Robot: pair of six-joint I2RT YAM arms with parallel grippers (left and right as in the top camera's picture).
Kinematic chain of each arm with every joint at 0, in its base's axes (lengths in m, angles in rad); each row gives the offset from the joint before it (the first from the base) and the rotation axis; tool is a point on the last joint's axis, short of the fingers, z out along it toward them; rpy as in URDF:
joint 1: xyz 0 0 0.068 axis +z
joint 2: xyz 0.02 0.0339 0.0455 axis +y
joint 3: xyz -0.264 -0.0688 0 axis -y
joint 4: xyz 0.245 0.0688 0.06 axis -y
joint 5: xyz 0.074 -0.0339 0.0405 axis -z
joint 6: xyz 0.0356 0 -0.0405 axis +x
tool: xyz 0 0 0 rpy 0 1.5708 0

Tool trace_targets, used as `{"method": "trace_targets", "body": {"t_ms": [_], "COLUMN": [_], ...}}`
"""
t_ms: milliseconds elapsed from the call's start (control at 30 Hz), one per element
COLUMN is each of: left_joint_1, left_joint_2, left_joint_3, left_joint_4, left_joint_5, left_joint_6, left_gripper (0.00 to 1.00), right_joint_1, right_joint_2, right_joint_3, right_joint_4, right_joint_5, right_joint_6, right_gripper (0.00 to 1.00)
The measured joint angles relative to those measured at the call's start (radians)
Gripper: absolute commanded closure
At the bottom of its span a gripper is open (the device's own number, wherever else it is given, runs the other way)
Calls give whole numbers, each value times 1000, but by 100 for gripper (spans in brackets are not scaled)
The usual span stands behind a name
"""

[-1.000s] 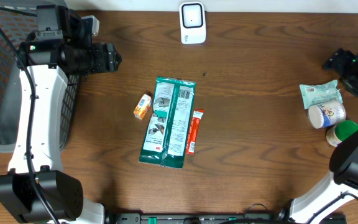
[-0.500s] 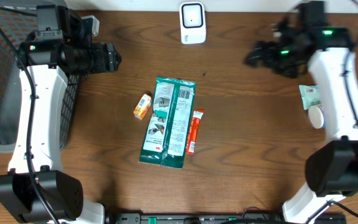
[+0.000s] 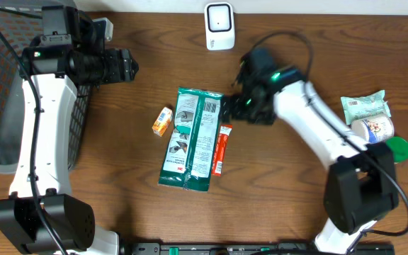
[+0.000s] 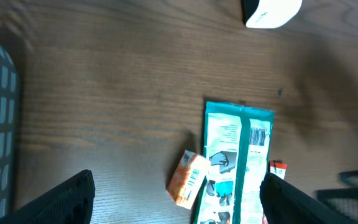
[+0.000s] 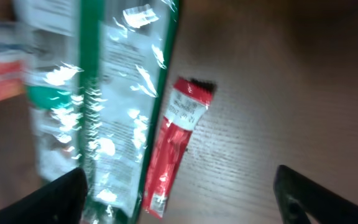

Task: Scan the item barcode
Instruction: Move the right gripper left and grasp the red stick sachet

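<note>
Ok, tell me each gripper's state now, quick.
Left gripper: open, holding nothing.
Right gripper: open, holding nothing, near the red packet.

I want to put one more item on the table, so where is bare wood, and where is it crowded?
Bare wood: between the left arm and the orange box; the front strip below the green packet. Crowded: the centre, where the right gripper hovers by the red sachet, and the right edge around the tub.

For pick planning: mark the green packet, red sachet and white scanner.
green packet (image 3: 192, 139), overhead view, printed middle
red sachet (image 5: 174, 146), right wrist view, mid-body
white scanner (image 3: 219, 26), overhead view, front face
</note>
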Motion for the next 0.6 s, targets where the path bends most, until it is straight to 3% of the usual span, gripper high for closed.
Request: {"method": "trace_targets", "body": {"t_ms": [267, 600], "left_joint_1": [0, -3], "left_joint_2": [0, 0], "left_joint_3": [0, 0], "left_joint_4": [-107, -158], "left_joint_5": [1, 1], "left_joint_6": [0, -1], "left_gripper": [19, 19], "right_joint_1": [158, 241], "right_joint_2": [4, 4], "right_joint_3": [-158, -241], "right_joint_4": [196, 294], "right_joint_5": [196, 331], "right_joint_6": [179, 334], "right_gripper": [25, 54]}}
